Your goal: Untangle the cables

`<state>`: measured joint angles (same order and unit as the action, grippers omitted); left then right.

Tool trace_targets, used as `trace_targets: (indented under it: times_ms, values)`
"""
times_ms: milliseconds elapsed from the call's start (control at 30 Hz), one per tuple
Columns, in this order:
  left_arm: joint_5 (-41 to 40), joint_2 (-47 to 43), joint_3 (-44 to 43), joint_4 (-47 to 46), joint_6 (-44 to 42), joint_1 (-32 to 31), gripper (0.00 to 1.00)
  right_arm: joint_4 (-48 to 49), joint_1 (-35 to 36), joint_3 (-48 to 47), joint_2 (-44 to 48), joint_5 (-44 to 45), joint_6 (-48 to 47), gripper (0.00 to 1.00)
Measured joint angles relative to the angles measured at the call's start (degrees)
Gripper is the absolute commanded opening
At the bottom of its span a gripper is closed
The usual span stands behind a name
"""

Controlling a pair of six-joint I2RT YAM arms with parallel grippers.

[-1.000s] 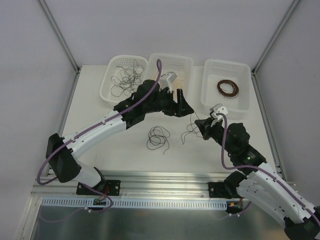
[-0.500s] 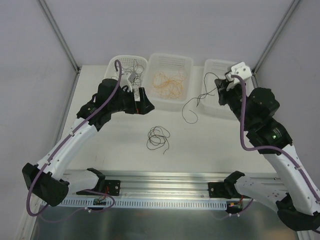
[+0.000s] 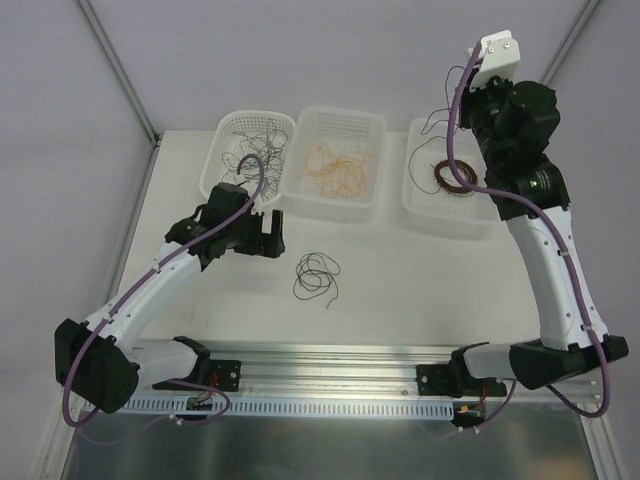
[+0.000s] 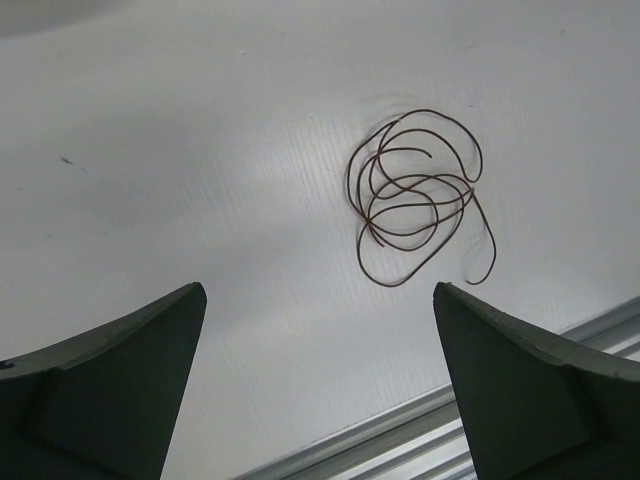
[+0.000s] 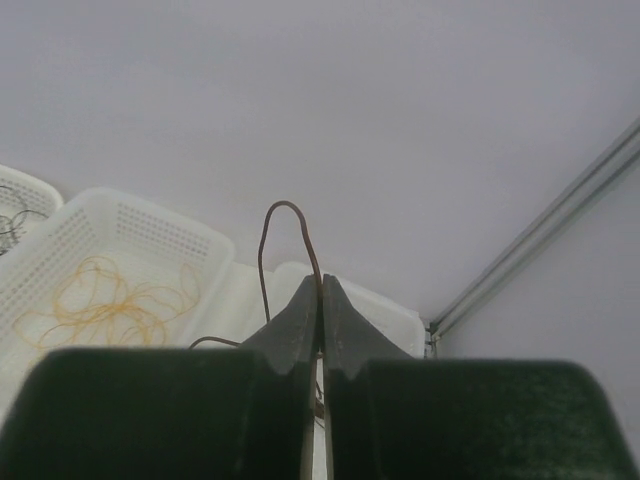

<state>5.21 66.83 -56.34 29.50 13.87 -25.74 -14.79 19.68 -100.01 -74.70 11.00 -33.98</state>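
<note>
A loose brown-black tangle of cables (image 3: pixel 318 272) (image 4: pixel 415 195) lies on the white table. My left gripper (image 3: pixel 274 233) (image 4: pixel 318 292) hangs open just left of it, nothing between its fingers. High above the right basket (image 3: pixel 428 215), my right gripper (image 3: pixel 468 100) (image 5: pixel 321 285) is shut on a thin brown cable (image 5: pixel 285 215). That cable (image 3: pixel 434 120) loops above the tips and trails down toward the basket. Black cables (image 3: pixel 250 152) fill the left basket, orange ones (image 3: pixel 335 165) (image 5: pixel 100 295) the middle basket.
Three white perforated baskets stand along the back: left (image 3: pixel 222 127), middle (image 3: pixel 340 118), right. A tightly wound dark-brown wire ring (image 3: pixel 455 177) lies in the right one. A metal rail (image 3: pixel 320 355) (image 4: pixel 480 430) runs along the table's near edge.
My left gripper drew back from the baskets to the table left of the tangle and opened wide. My right arm rose from mid-height over the table to high above the right basket, carrying the brown cable.
</note>
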Motion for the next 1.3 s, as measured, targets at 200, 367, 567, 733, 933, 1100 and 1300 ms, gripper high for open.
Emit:
trace_targets:
  times_ms: [200,367,567,733,933,1100,1300]
  values:
    - [-3.23,-0.74,0.24,-0.07,-1.57,0.35,0.99,2.40,-8.26,-1.53,-7.34,-1.73,1.27,0.01]
    - [-5.99,-1.42,0.92,-0.02,-2.62,0.35,0.99,4.17,-13.20,1.27,-12.41,-2.91,4.46,0.01]
    - [-7.43,-1.42,0.98,-0.02,-3.02,0.35,0.99,5.62,-15.39,10.40,-16.83,-3.85,9.42,0.49]
    - [-7.43,-1.42,0.98,-0.02,-3.02,0.37,0.99,2.03,-15.74,13.18,-18.95,-5.92,11.93,0.63]
    - [-7.39,-1.42,0.98,-0.02,-3.02,0.37,0.99,0.00,-12.07,19.10,-13.42,-9.14,13.35,0.66]
    - [-7.19,-1.36,1.01,-0.02,-3.02,0.72,0.99,-2.08,-2.25,28.24,-5.75,-12.31,15.78,0.66]
    - [-6.95,-0.63,1.01,-0.02,-3.04,0.72,0.99,-1.60,11.45,36.79,-4.00,-15.72,20.15,0.60]
